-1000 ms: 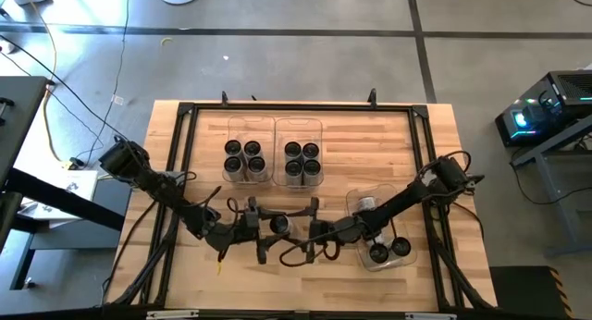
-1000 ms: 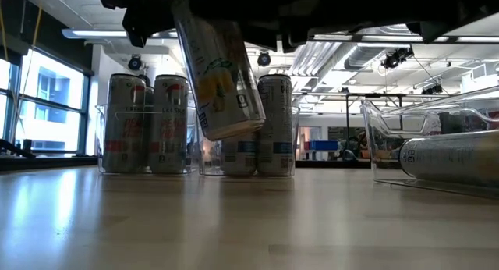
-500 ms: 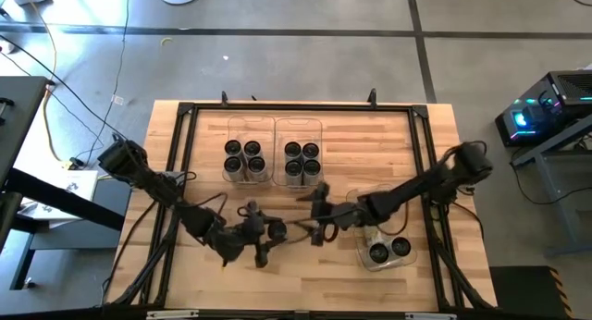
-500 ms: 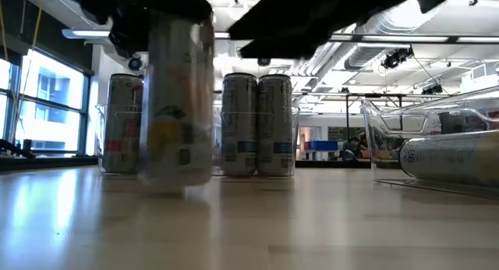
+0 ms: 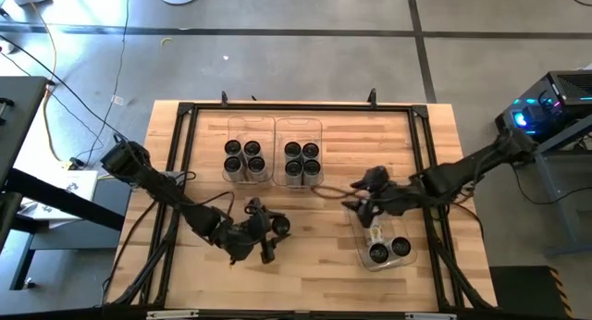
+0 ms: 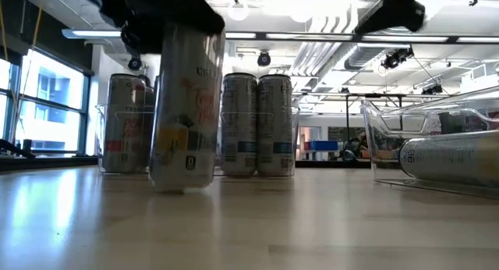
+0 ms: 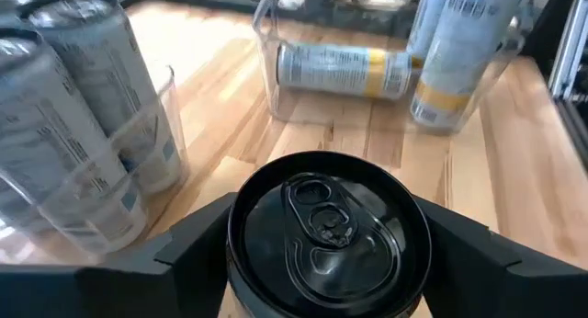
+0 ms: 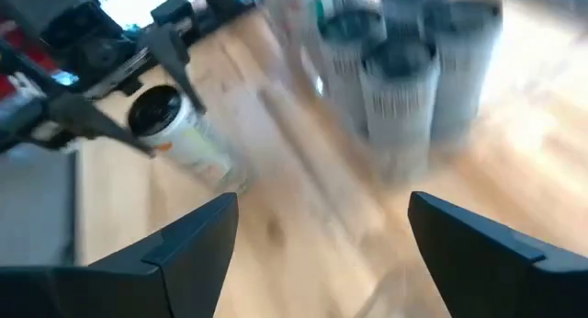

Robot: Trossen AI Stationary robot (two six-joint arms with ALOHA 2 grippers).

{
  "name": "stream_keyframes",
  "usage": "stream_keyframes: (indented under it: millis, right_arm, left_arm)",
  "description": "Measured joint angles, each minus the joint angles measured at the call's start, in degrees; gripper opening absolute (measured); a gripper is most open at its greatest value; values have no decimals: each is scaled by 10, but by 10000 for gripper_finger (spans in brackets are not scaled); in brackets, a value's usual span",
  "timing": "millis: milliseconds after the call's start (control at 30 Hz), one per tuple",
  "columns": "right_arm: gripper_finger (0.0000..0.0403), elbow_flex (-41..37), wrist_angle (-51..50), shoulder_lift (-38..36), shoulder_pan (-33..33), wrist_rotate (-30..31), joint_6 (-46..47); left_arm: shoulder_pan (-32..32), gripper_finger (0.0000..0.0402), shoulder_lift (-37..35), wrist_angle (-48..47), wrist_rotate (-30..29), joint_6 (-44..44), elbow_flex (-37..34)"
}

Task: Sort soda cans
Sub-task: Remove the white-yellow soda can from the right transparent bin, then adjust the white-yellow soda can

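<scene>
Step in hand, as I read it: L gripper (image 5: pixel 262 235) has one can (image 7: pixel 328 233) and needs to get it into a bin w/ its likes. To do it well: keep can vertical, lift clear of the bin wall before crossing, lower straight into a free spot, don't nudge neighbours, let go only once the base is flat. The L gripper is closed on that can: wrist view shows its dark top dead centre between both fingers, one finger each side, touching the sides. Low view shows the can (image 6: pixel 185 106) upright, base at or just off the table (image 5: pixel 305 274); can't tell if it touches. It sits near the front-left, well apart from the two back bins: left bin (image 5: pixel 246 177) w/ four cans, middle bin (image 5: pixel 298 126) w/ four. R gripper (image 5: pixel 363 202) is empty, fingers spread wide w/ nothing between, hanging at the back end of the right bin (image 5: pixel 356 251), which has two upright cans plus one lying down. Risk: R arm close to the path if the can goes to the middle bin.
</scene>
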Motion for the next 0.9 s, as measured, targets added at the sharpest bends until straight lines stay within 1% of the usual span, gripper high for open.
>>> stream_keyframes:
  millis: [67,133,233,433,533,633,733,900]
  right_arm:
    - [312,0,-39,-14,-7,-46,46]
    - [310,0,-76,-16,-14,-90,85]
    - [309,0,-128,-4,-23,-129,117]
    - [309,0,-210,16,-29,-142,149]
    - [309,0,-240,20,-32,-144,175]
    - [309,0,-281,24,-43,-144,214]
    - [309,0,-312,34,-56,-163,252]
    - [309,0,-303,86,-66,-208,264]
  left_arm:
    - [3,284,8,2,3,0,0]
    - [6,291,11,3,4,-1,0]
    - [10,294,16,1,10,-10,0]
    - [12,296,16,3,24,-19,0]
    - [10,297,11,22,25,-20,0]
    - [6,297,-1,53,24,10,0]
    - [2,298,-12,74,20,47,0]
    - [2,298,-19,92,-14,97,0]
